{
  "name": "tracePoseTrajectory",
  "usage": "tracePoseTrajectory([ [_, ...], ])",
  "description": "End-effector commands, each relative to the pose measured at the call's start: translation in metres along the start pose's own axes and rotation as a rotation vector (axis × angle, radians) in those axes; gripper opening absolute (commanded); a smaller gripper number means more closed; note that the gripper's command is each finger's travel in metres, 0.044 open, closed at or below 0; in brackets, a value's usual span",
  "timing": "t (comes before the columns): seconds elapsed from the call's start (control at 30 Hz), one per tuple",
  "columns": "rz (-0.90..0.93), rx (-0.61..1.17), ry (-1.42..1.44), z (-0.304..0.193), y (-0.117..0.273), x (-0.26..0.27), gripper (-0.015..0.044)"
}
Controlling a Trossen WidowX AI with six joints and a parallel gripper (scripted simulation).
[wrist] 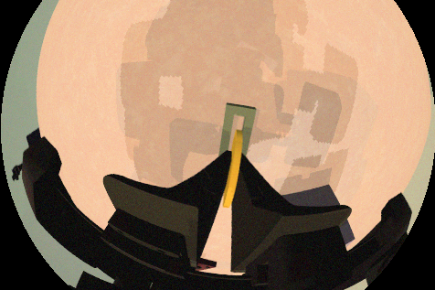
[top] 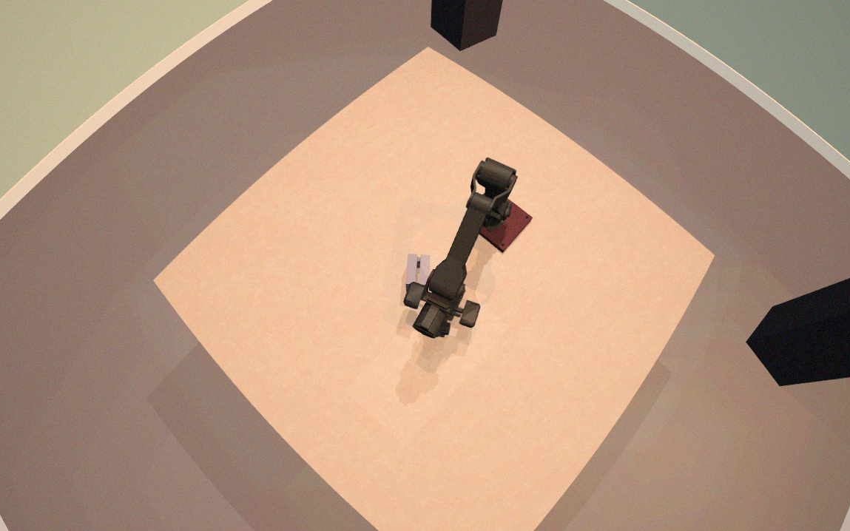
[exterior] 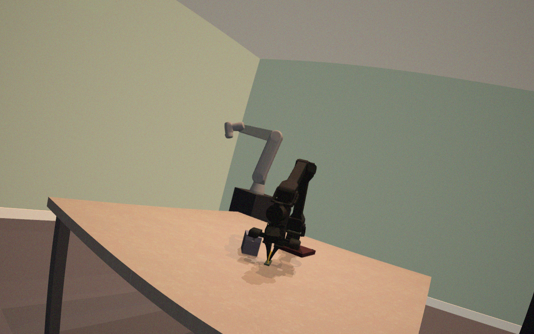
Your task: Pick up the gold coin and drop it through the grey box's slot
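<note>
Pale-wood bench (exterior: 144, 232) stands in a room with yellow-green and teal walls; a grey arm (exterior: 262, 153) is moving on a dark pedestal behind it. Dark working arm (top: 464, 237) reaches from its maroon base plate (top: 513, 228) and points straight down. Claw (wrist: 229, 185) is clenched on the gold coin (wrist: 232, 170): in the wrist view both fingers meet at the coin's edge, with the thin yellow strip pinched between their tips. Coin is upright, its lower edge at the dark-green holder (wrist: 239, 115), which lies on the bench directly beneath; whether the coin touches the holder cannot be told. Exterior view shows claw tips right down at the holder (exterior: 267, 262). Grey box (exterior: 251, 244) stands just beside the claw, slot (top: 419, 264) visible in its lid from the top view.
</note>
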State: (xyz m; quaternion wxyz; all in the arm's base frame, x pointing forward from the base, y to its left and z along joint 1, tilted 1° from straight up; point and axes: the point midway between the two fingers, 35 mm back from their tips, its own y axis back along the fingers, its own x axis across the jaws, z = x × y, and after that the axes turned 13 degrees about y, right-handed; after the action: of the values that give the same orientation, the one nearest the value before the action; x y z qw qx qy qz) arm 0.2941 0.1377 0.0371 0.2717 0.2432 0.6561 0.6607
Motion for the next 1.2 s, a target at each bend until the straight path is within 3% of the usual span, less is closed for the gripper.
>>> tracePoseTrajectory([
  [0.0, 0.003, 0.0, -0.001, 0.0, -0.001, 0.0, 0.0],
  [1.17, 0.002, -0.002, -0.003, 0.003, 0.076, -0.001, 0.0],
])
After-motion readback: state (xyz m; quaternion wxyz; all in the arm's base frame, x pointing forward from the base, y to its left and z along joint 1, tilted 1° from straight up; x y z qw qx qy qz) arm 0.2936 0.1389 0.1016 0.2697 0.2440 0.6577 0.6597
